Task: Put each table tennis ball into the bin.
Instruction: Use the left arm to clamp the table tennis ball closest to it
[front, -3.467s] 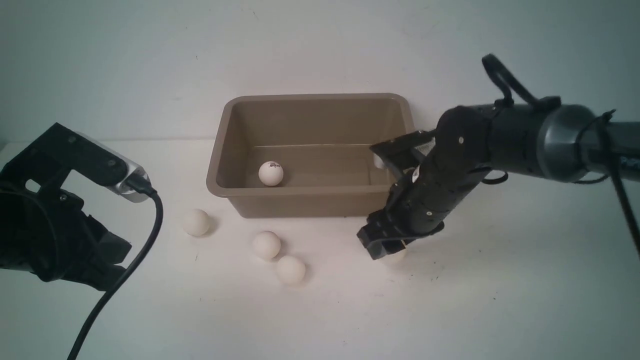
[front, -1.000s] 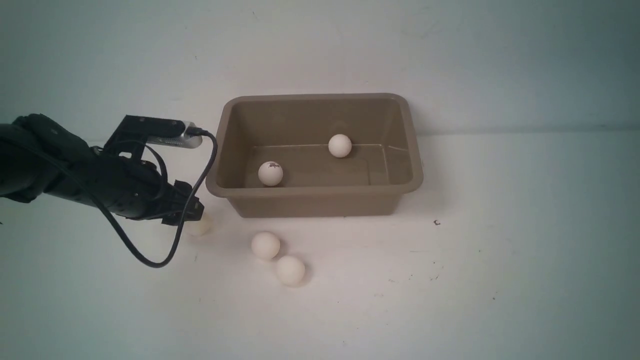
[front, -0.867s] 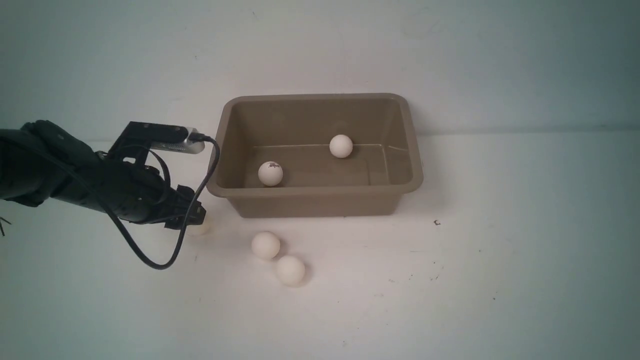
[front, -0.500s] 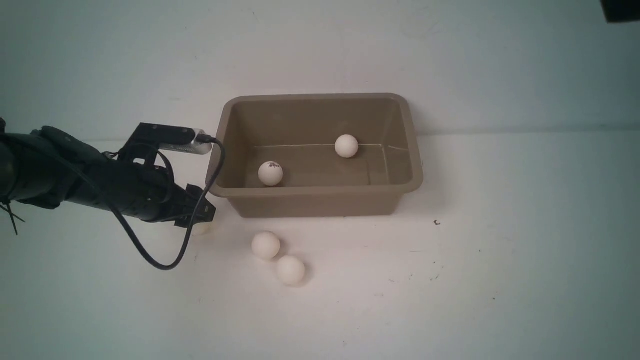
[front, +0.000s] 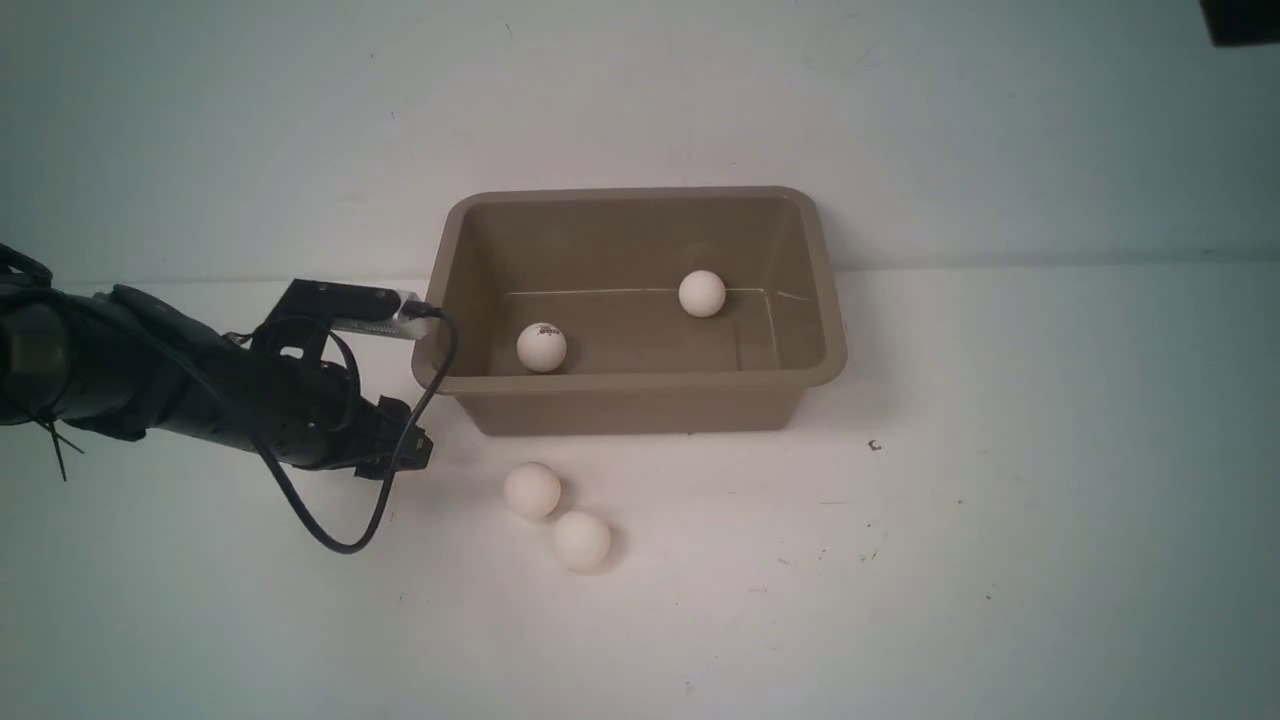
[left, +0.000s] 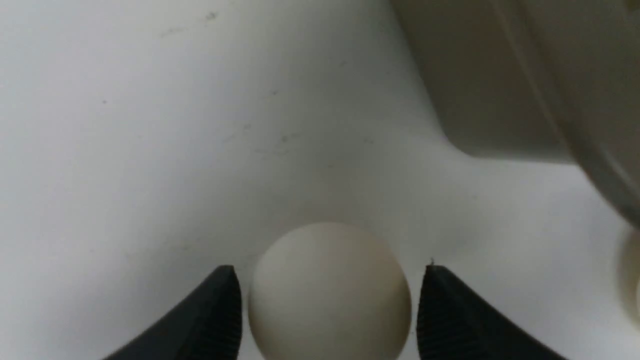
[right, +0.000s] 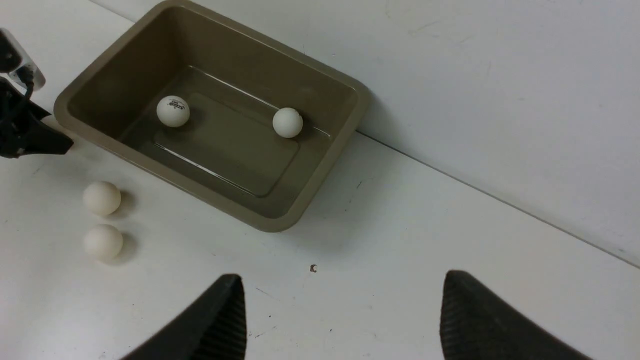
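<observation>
One table tennis ball (left: 330, 300) sits between the left hand's (left: 328, 266) fingers (left: 210, 320), grip unclear.

A white table (front: 1000, 560) with small dark specks (front: 874, 445) meets a plain pale wall (front: 640, 90); the light is soft and even.

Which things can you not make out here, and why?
Front view: the ball at the left hand, hidden behind that hand.
Left wrist view: part of that ball, cut off by the edge.
Right wrist view: the print on the marked ball, too small to read.
Front view: the right hand, outside the frame.
</observation>
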